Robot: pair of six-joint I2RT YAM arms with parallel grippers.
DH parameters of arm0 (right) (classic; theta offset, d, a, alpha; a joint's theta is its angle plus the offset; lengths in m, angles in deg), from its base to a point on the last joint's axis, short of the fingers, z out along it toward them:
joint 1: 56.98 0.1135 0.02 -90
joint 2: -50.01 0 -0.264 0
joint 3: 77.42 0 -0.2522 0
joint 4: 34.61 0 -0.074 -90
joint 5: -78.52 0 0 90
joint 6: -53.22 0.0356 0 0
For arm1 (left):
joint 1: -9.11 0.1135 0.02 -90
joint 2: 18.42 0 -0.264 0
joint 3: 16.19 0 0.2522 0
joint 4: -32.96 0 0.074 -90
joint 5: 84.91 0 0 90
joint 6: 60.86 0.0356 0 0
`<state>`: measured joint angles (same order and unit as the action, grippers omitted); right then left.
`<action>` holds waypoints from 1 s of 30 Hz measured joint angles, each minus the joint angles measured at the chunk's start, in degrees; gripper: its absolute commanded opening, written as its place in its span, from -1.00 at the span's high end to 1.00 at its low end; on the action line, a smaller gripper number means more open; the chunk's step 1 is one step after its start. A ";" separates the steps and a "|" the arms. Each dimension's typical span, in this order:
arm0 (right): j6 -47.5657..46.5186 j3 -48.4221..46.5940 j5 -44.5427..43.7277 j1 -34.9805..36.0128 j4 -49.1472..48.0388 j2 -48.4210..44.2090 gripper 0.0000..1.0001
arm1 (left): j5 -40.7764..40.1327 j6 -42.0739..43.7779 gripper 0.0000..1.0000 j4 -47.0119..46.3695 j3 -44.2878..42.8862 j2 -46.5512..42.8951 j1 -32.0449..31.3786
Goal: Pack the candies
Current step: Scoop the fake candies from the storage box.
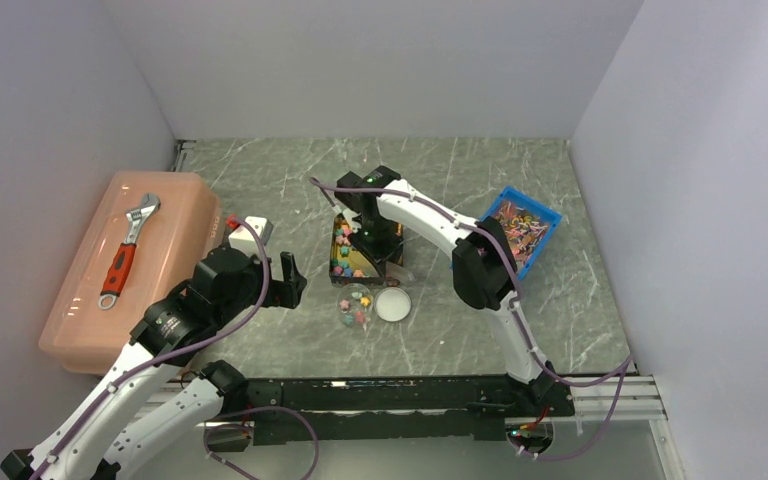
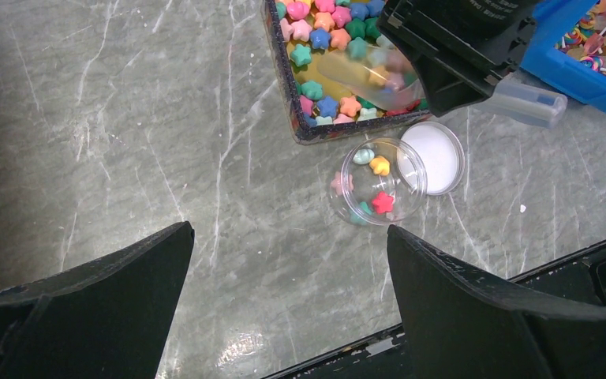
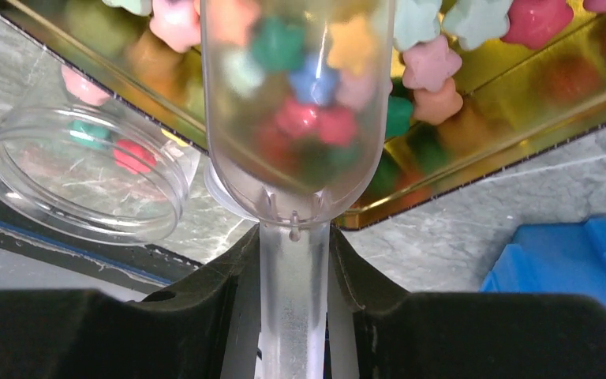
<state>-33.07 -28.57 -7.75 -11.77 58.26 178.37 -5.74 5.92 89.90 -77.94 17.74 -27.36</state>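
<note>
Right gripper [image 3: 294, 272] clamps clear plastic scoop [image 3: 296, 118] by its handle. Star-shaped candies [image 3: 428, 61] blur behind its bowl. Gold-lined tin [image 3: 489, 146] is cut off. Left gripper [image 2: 288, 233] is spread, empty. Transparent round jar [image 3: 79, 229] holds a few.
</note>
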 measured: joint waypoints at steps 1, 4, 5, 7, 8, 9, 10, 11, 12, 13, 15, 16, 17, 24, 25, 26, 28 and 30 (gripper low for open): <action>-0.13 -0.35 0.22 -0.09 -0.11 0.42 1.00 | 0.00 0.00 -0.99 0.00 0.00 0.00 0.00; -0.35 -1.86 1.11 -0.50 -0.31 2.08 1.00 | -0.02 0.00 -0.99 0.00 0.00 0.00 0.00; -0.44 -2.36 1.36 -0.66 -0.35 2.64 1.00 | -0.02 -0.02 -0.99 0.00 0.00 0.00 0.00; -0.57 -3.74 1.64 -0.98 -0.35 3.91 1.00 | -0.02 0.00 -0.99 0.00 0.00 0.00 0.00; -0.55 -4.44 1.86 -1.18 -0.46 4.55 1.00 | -0.02 0.00 -0.99 0.00 0.00 0.00 0.00; -0.57 -5.09 2.14 -1.38 -0.66 5.20 1.00 | -0.02 0.00 -0.99 0.00 0.00 0.02 0.00; -0.57 -5.68 2.43 -1.55 -0.79 5.79 1.00 | -0.02 0.00 -0.99 0.00 0.00 0.04 0.00; -0.59 -6.25 2.73 -1.70 -0.90 6.47 1.00 | -0.02 0.00 -0.99 0.00 0.00 0.07 0.00; -0.61 -6.88 2.86 -1.84 -0.94 7.17 1.00 | -0.02 -0.02 -0.99 0.00 0.00 0.07 0.00; -0.63 -7.69 2.95 -1.92 -0.98 7.96 1.00 | -0.02 0.00 -0.99 0.00 0.00 0.07 0.00; -0.68 -9.22 3.41 -2.05 -0.98 9.42 1.00 | -0.02 0.00 -0.99 0.00 0.00 0.11 0.00; -0.70 -10.05 3.69 -2.12 -1.01 10.14 1.00 | -0.02 0.00 -0.99 0.00 0.00 0.15 0.00; -0.70 -10.82 3.87 -2.19 -1.14 10.73 1.00 | -0.02 0.00 -0.99 0.00 0.00 0.24 0.00; -0.70 -13.22 4.28 -2.99 -2.32 12.26 1.00 | -0.15 -0.02 -0.99 0.04 0.00 1.16 0.00; -0.70 -13.14 4.26 -3.10 -2.71 12.26 1.00 | -0.22 0.00 -0.99 0.04 0.00 1.20 0.00; -0.70 -12.96 4.24 -3.15 -3.19 12.26 1.00 | -0.28 -0.02 -0.99 0.04 0.00 1.25 0.00; -0.70 -11.58 4.22 -3.19 -4.35 11.58 1.00 | -0.57 -0.02 -0.99 0.04 0.00 1.25 0.00; -0.72 -8.02 4.02 -3.19 -7.28 9.49 1.00 | -0.76 -0.02 -0.99 0.07 0.00 1.25 0.00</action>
<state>-33.80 -36.59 -3.73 -14.96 50.98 187.85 -6.51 5.90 89.97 -77.94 18.99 -27.36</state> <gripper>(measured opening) 0.324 0.994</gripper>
